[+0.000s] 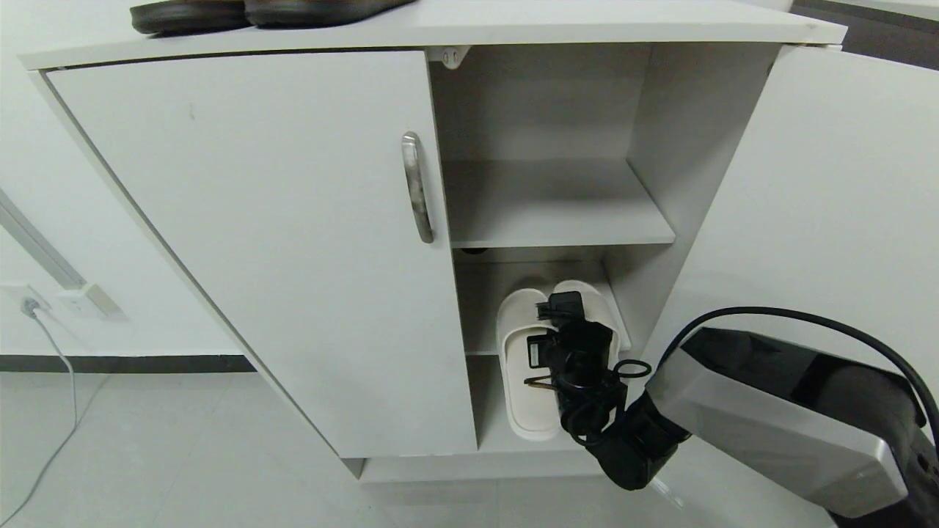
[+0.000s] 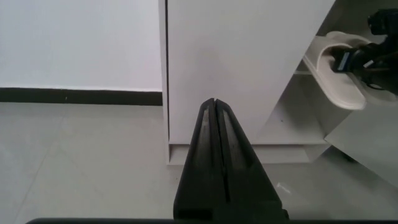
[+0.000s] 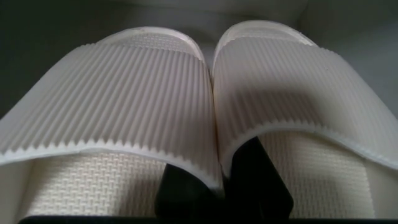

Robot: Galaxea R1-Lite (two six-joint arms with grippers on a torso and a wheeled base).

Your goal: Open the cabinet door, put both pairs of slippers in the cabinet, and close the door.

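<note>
A pair of white slippers [image 1: 524, 367] lies side by side on the cabinet's lower shelf [image 1: 480, 308], toes inward, heels sticking out past the front. My right gripper [image 1: 561, 323] is shut on the white slippers. In the right wrist view its fingers [image 3: 261, 180] reach under the ribbed straps [image 3: 205, 112], one in each slipper, pinching the inner edges together. A pair of dark slippers [image 1: 249, 11] sits on the cabinet top. The right door [image 1: 829, 205] stands open. My left gripper [image 2: 214, 124] is shut and empty, low over the floor before the left door [image 2: 242, 56].
The left door [image 1: 242, 242] with its metal handle [image 1: 417, 187] is closed. The middle shelf [image 1: 550, 205] is bare. A wall socket with a cable [image 1: 29, 304] is at the far left. Grey floor tiles [image 1: 147, 455] spread before the cabinet.
</note>
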